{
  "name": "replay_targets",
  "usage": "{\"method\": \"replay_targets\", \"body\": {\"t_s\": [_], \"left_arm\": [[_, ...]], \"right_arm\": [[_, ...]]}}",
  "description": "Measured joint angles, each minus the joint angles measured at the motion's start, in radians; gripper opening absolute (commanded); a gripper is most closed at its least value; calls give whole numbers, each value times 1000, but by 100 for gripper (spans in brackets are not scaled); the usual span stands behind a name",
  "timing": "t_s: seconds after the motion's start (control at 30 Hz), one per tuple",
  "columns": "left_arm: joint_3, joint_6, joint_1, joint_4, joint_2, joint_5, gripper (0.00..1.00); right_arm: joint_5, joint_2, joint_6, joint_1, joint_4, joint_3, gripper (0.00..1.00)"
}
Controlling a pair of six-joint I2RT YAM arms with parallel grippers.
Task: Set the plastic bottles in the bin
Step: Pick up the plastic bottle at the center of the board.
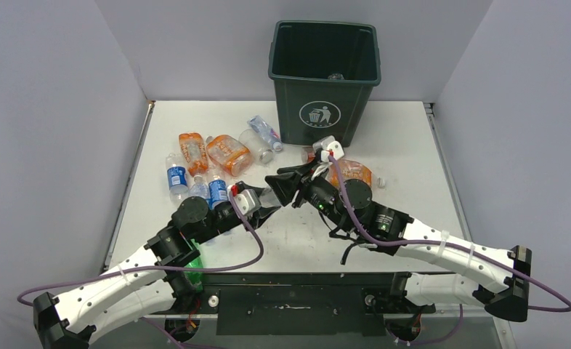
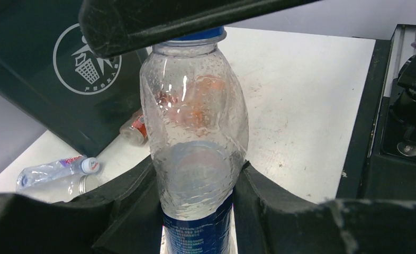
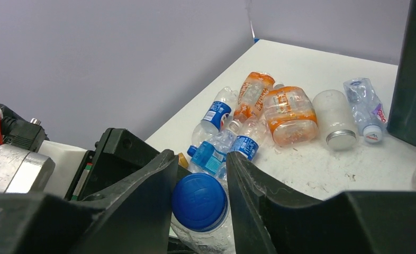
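**Clear bottle [image 2: 192, 106] held between both arms at mid-frame of the top view, just below the bin [image 1: 325, 87].**

The left gripper [image 2: 198, 193] is clamped on the bottle's dented lower body, and the right gripper [image 3: 200, 177] is part open around its blue cap [image 3: 199, 196]. The bottle looks empty and light. Its walls are thin, soft and already buckled, misted inside and probably slippery, so the stiff cap and neck seem the surest hold. Its blue label [image 2: 198, 233] carries white print too small to read. The bin's white litter-person logo [image 1: 320, 114] has characters beneath it — illegible. The other bottles [image 1: 203, 156] lie left of the bin with orange and blue labels; no brand is readable.
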Motion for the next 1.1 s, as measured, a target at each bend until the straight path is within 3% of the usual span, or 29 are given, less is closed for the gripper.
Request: {"method": "replay_targets", "body": {"t_s": [0.1, 0.17, 0.23, 0.33, 0.43, 0.5, 0.57, 0.63, 0.67, 0.87, 1.0, 1.1], "left_arm": [[-5, -5, 0, -1, 2, -8, 0], [-5, -6, 0, 10, -1, -7, 0], [-5, -7, 0, 9, -4, -8, 0], [-5, -8, -1, 8, -3, -9, 0], [-6, -9, -1, 2, -2, -10, 0], [-6, -11, -2, -2, -2, -9, 2], [-6, -11, -3, -2, -1, -9, 26], [-6, -11, -5, 0, -1, -9, 69], [-6, -13, -6, 0, -1, -9, 98], [-6, -34, -6, 40, -28, -11, 96], [-6, -38, -6, 66, -49, -37, 96], [-9, -38, -6, 79, -54, -79, 96]], "right_arm": [[5, 12, 7, -2, -17, 0, 73], [13, 23, 8, -6, -40, 0, 74], [16, 32, 13, -9, -53, 0, 65], [13, 32, 22, -7, -50, 0, 43], [8, 32, 30, 2, -41, -3, 11], [9, 27, 31, 0, -35, -11, 5], [10, 24, 34, 0, -34, -13, 5], [10, 21, 36, 0, -33, -13, 5], [10, 18, 36, 0, -31, -16, 5], [110, -9, -18, -16, -69, -5, 5], [224, -9, -116, -41, -96, 119, 5], [334, -9, -215, -93, -10, 229, 5]]}}
